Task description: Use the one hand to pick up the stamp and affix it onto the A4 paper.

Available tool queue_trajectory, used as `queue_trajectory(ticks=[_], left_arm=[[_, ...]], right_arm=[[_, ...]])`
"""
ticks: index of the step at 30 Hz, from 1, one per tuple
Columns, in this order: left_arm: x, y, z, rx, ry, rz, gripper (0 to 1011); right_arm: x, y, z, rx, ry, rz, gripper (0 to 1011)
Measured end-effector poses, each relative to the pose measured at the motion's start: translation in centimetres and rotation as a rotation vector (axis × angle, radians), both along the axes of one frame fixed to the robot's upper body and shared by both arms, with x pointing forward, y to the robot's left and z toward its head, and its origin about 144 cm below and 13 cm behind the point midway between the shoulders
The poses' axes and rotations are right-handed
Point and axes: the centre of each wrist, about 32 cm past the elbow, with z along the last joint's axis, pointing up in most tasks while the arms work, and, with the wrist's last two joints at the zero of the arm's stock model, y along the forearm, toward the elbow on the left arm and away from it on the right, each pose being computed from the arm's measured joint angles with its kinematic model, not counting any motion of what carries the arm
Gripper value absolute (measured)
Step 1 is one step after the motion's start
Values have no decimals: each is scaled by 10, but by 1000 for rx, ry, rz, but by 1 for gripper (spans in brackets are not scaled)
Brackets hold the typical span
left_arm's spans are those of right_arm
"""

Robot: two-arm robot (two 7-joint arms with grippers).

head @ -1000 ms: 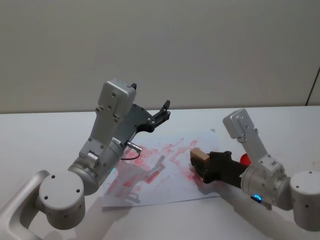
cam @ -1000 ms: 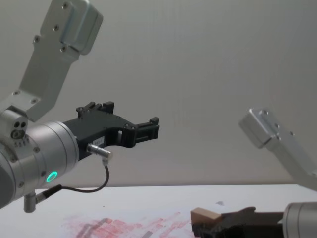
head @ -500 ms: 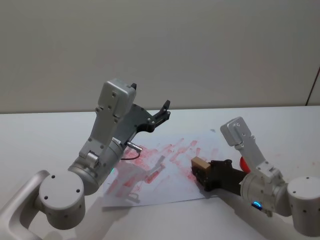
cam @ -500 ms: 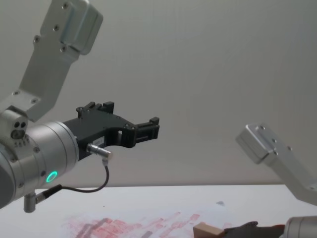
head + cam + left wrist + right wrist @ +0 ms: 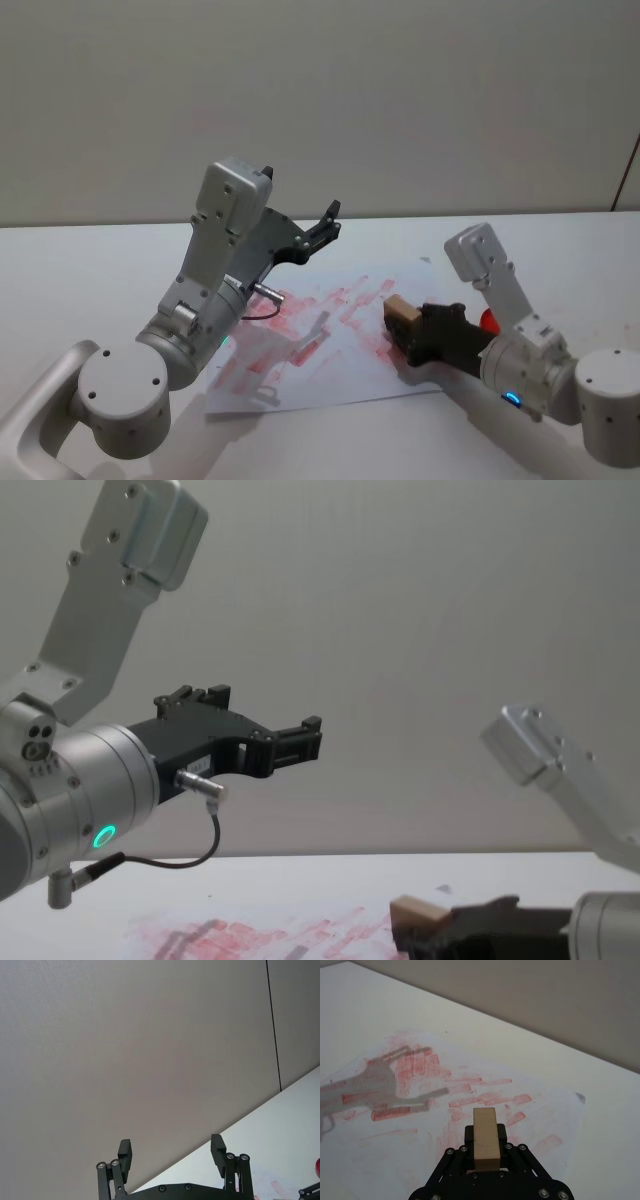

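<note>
The left gripper [image 5: 170,1146] hangs in the air with its two black fingers [image 5: 125,1154] spread well apart. Beyond the fingertips stand a plain grey wall [image 5: 125,1035] and the white table [image 5: 295,1110]. Out past one finger sits a small red patch [image 5: 317,1167], perhaps an ink pad.

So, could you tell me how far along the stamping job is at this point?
Done: the stamp is picked up; the right gripper has its jaws shut on it. In hand: it is held over the right part of the paper, which carries many red marks; contact can't be judged. Left: pressing down and lifting off. The left gripper is parked high, jaws open.
</note>
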Motion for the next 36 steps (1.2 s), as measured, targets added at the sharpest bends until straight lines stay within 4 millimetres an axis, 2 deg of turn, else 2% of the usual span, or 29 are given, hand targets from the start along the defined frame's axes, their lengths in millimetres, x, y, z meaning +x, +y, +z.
queue_trajectory(ticks=[8, 15, 28, 36], left_arm=[[0, 0, 0, 0, 0, 0, 1001], [0, 0, 0, 0, 0, 0, 1001], [0, 0, 0, 0, 0, 0, 1001], [0, 0, 0, 0, 0, 0, 1001]], right_arm=[[1, -1, 12, 31, -80, -34, 224], [-5, -10, 23, 44, -143, -99, 224], [-35, -45, 36, 30, -151, -251, 224], [-47, -57, 36, 13, -118, -290, 224]])
